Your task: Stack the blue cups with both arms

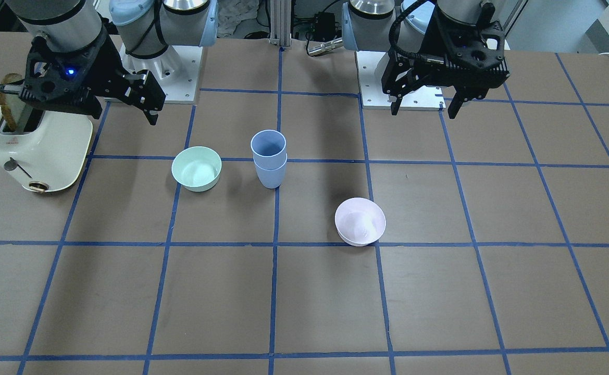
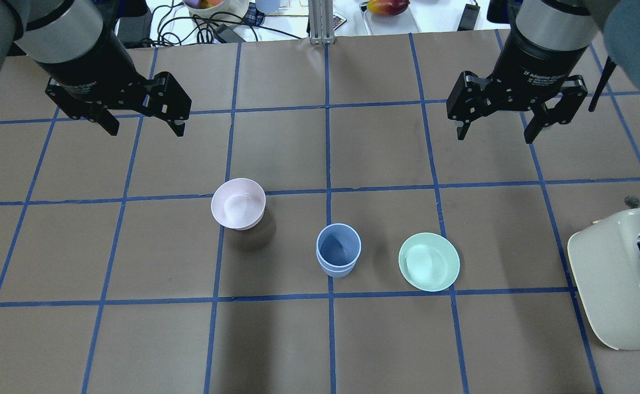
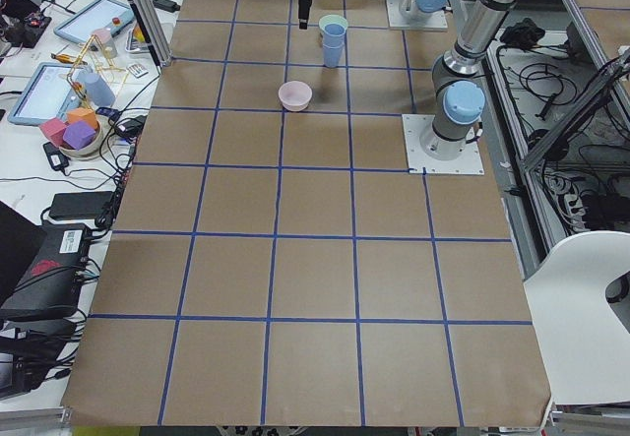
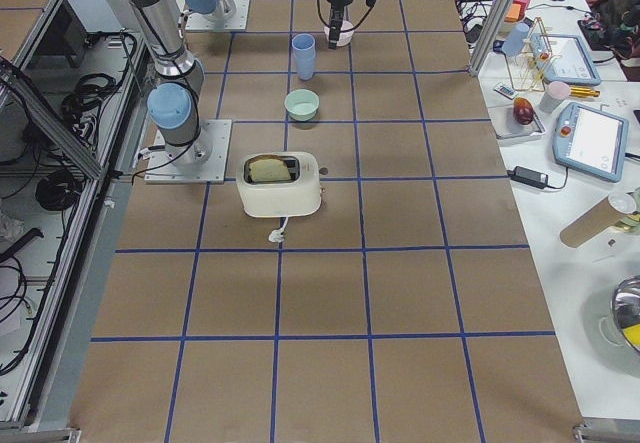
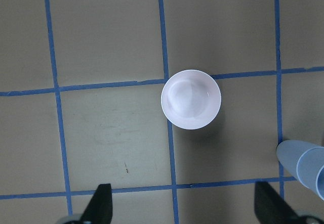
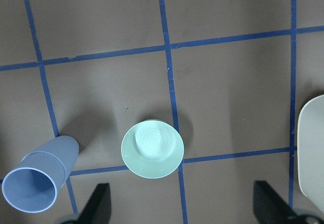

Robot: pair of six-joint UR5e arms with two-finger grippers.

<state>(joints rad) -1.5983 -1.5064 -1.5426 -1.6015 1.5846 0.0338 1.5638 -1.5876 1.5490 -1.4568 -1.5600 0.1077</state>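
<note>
The two blue cups (image 1: 269, 159) stand nested, one inside the other, upright near the table's middle; they also show in the overhead view (image 2: 338, 250), the right wrist view (image 6: 39, 178) and at the left wrist view's edge (image 5: 305, 167). My left gripper (image 2: 140, 123) is open and empty, raised well away from the cups; it shows in the front view too (image 1: 423, 107). My right gripper (image 2: 496, 130) is open and empty, also raised and apart from the cups, seen in the front view (image 1: 143, 107).
A mint-green bowl (image 2: 428, 261) sits right of the cups and a pale pink bowl (image 2: 238, 203) to their left. A cream toaster (image 2: 623, 279) with toast in it stands on the table's right side. Blue tape lines grid the brown table.
</note>
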